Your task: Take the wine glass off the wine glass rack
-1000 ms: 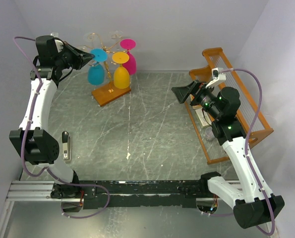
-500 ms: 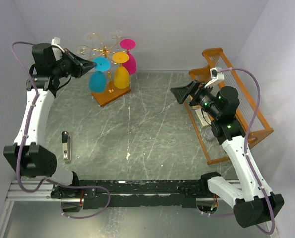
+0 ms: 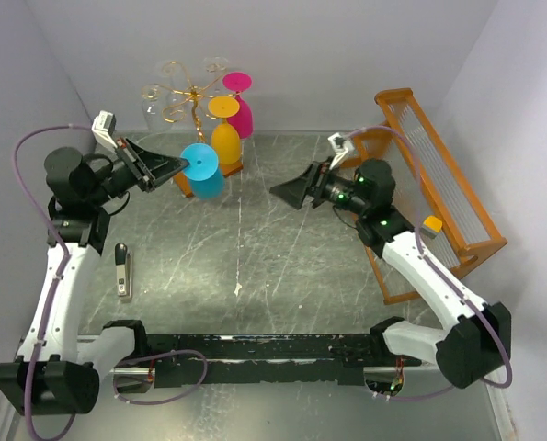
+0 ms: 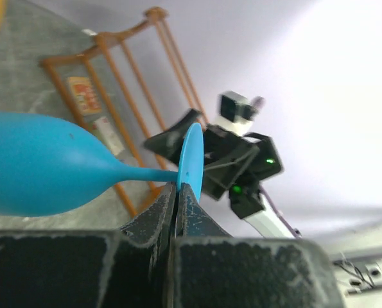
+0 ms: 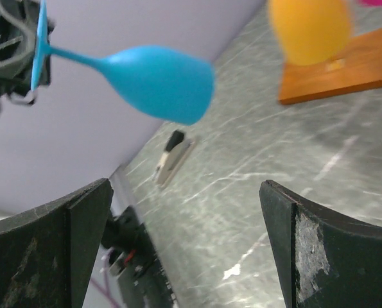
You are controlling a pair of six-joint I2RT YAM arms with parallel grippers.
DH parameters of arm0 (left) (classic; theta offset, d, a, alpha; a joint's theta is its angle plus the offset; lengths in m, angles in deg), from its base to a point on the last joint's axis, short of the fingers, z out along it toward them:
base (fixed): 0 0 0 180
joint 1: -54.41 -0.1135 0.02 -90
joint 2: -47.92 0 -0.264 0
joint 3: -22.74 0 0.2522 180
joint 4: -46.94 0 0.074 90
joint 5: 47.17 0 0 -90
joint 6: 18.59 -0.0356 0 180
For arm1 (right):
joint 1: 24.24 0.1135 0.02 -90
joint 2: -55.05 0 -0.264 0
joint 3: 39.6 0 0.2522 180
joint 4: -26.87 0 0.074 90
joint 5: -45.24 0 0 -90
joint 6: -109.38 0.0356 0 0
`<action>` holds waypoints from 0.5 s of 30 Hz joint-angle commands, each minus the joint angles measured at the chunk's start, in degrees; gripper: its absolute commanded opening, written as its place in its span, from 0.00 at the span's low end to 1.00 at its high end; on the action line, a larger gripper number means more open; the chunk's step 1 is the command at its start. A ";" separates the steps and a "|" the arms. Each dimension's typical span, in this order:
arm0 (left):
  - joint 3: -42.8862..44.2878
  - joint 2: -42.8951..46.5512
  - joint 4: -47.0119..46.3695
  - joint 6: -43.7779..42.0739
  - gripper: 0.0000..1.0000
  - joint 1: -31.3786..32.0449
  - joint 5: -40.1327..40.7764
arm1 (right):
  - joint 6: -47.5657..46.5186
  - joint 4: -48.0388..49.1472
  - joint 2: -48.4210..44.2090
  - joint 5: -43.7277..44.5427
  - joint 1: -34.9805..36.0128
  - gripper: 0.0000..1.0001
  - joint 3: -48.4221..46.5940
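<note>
1. The left tool [image 3: 178,165] is clamped on the foot of the blue wine glass [image 3: 202,167], which lies sideways in the air, apart from the wine glass rack [image 3: 193,96].
2. The right tool [image 3: 289,189] is wide and empty.

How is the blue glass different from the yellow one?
The bright blue wine glass is off the thin gold wire rack, tipped sideways, its foot pinched by the left end effector; the yellow-orange wine glass hangs upside down from that rack. One is blue, the other yellow-orange. Both have the same goblet shape.
</note>
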 commanded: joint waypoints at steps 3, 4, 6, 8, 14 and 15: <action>-6.60 2.80 -44.13 26.18 0.07 0.16 -9.07 | 7.72 19.56 4.08 -6.62 7.75 1.00 1.72; -7.23 2.65 -49.20 29.48 0.07 0.16 -8.93 | 10.20 22.93 4.31 -7.08 7.79 1.00 2.69; -8.50 2.10 -60.16 36.81 0.07 0.17 -8.23 | 13.79 28.47 4.39 -6.85 7.80 0.99 4.09; -9.61 1.25 -68.79 44.04 0.07 0.16 -7.42 | 15.96 32.40 4.30 -6.56 7.79 0.96 4.60; -12.03 -2.42 -90.27 59.83 0.07 0.16 -4.79 | 24.01 47.03 6.02 -5.58 7.78 0.91 4.69; -12.16 -3.28 -94.10 61.93 0.07 0.20 -4.30 | 25.64 49.58 6.76 -5.34 7.76 0.90 4.27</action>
